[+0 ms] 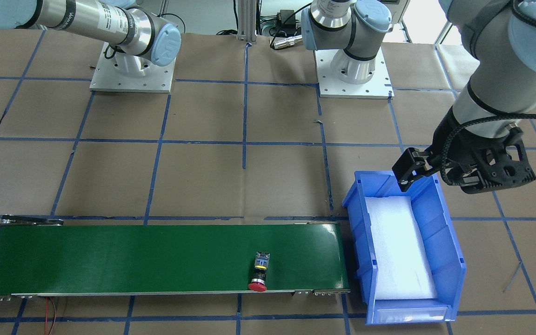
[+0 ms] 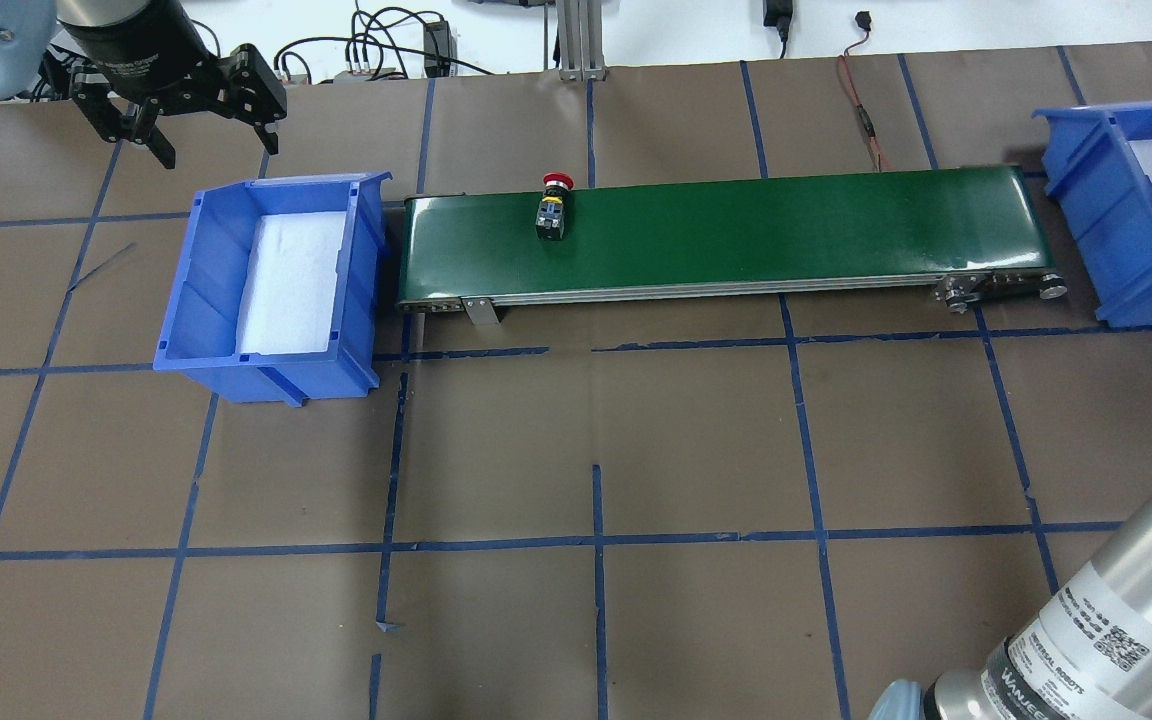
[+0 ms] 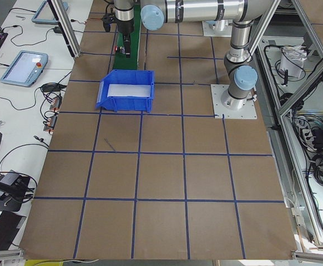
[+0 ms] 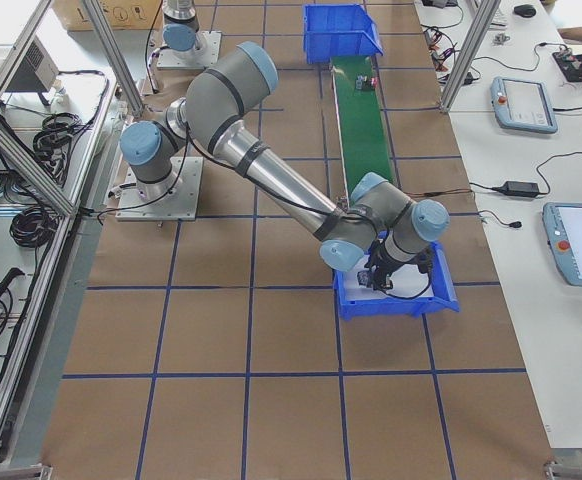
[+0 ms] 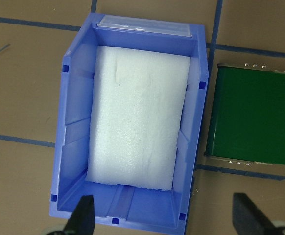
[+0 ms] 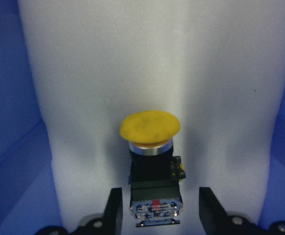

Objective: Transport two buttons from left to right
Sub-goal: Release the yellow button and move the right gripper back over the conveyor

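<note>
The red-capped button (image 1: 258, 272) lies on its side on the green conveyor belt (image 1: 110, 260), toward the left bin's end; it also shows in the overhead view (image 2: 552, 210). The yellow-capped button (image 6: 152, 161) lies on white foam in the right blue bin (image 2: 1086, 180). My right gripper (image 6: 157, 215) is down in that bin, its fingers astride the button's body with small gaps, open. My left gripper (image 2: 216, 140) is open and empty, hovering by the far end of the left blue bin (image 2: 186, 300), which holds only foam (image 5: 137, 117).
The conveyor (image 2: 786, 230) runs between the two bins along the table's far side. The brown table carries a blue tape grid (image 2: 596, 540). The arm bases (image 1: 354, 70) stand on plates on the near side. A red wire (image 2: 861, 110) lies behind the belt.
</note>
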`<state>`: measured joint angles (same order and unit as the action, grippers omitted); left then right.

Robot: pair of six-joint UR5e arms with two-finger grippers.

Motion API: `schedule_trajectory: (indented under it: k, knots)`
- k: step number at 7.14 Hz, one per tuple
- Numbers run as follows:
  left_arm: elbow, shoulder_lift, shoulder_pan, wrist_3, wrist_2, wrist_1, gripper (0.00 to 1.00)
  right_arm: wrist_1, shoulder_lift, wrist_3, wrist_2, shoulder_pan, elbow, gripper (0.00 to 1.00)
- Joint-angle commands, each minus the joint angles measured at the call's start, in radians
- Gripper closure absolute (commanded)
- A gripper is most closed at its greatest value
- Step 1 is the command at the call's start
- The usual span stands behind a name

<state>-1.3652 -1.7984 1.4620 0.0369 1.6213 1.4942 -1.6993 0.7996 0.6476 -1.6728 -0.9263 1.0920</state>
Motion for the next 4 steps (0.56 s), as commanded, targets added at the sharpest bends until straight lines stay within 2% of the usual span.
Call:
schedule_trajectory:
  k: [1, 3, 4]
  knots:
    - [0.0, 0.001, 0.001, 0.0, 0.0, 0.003, 0.0, 0.007, 0.039, 0.018, 0.008, 0.003, -0.012, 0.36]
    - [-0.024, 0.001, 0.009, 0.0, -0.005, -0.003, 0.0, 0.081, 0.13, 0.024, 0.031, -0.008, -0.03, 0.25]
    - [-0.034, 0.007, 0.008, 0.0, -0.005, -0.005, 0.0, 0.081, 0.157, 0.039, 0.072, -0.023, -0.03, 0.25]
